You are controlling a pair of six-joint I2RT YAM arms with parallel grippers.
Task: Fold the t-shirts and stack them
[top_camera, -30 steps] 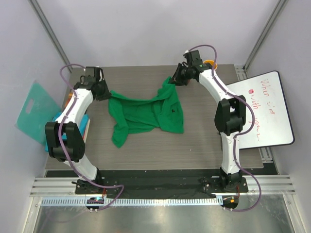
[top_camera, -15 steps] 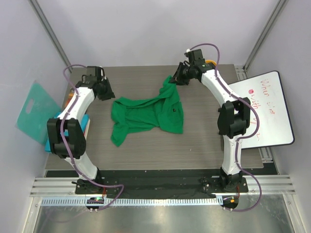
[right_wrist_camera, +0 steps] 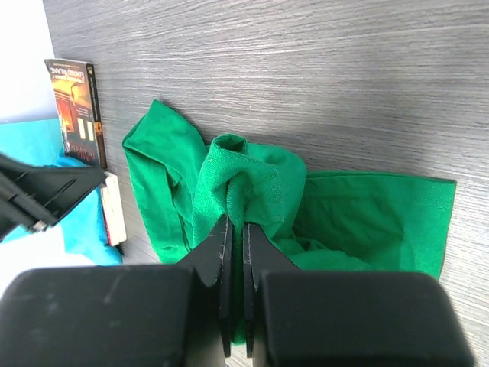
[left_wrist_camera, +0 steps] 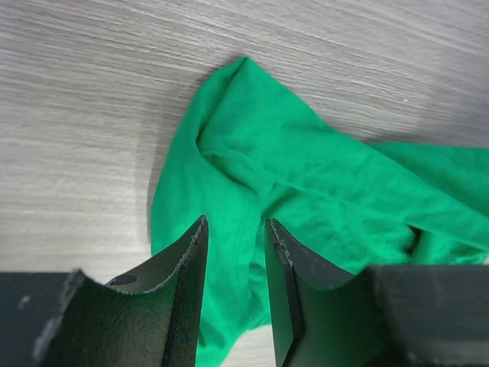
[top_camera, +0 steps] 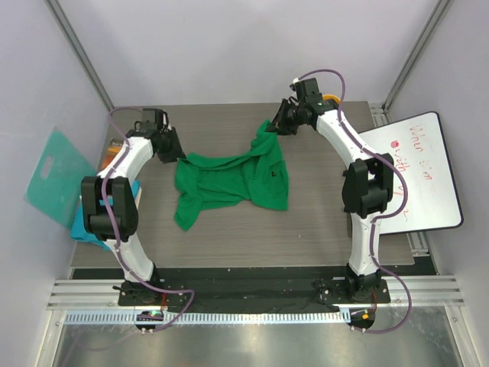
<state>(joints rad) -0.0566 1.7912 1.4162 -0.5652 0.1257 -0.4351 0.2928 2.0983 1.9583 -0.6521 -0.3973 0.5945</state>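
Note:
The bright green t-shirt (top_camera: 229, 180) lies crumpled and spread across the middle of the table. My left gripper (top_camera: 174, 151) is open at its far left corner. In the left wrist view the green cloth (left_wrist_camera: 306, 168) lies under and between the spread fingers of this gripper (left_wrist_camera: 235, 223), not pinched. My right gripper (top_camera: 272, 128) is shut on the shirt's far right corner. The right wrist view shows a bunched fold of green shirt (right_wrist_camera: 359, 206) clamped at its tips (right_wrist_camera: 235, 223). The teal-blue t-shirt (top_camera: 85, 226) lies at the table's left edge, partly hidden by the left arm.
A stiff teal board (top_camera: 52, 174) with a handle hole leans off the table at left. Books (top_camera: 114, 157) lie near the left edge, and one book shows in the right wrist view (right_wrist_camera: 76, 107). A whiteboard (top_camera: 416, 172) lies at right. An orange object (top_camera: 331, 98) sits behind the right arm.
My left gripper has moved a little right and nearer, onto the green shirt's left corner, and its arm has swung in. My right gripper keeps its hold, almost still.

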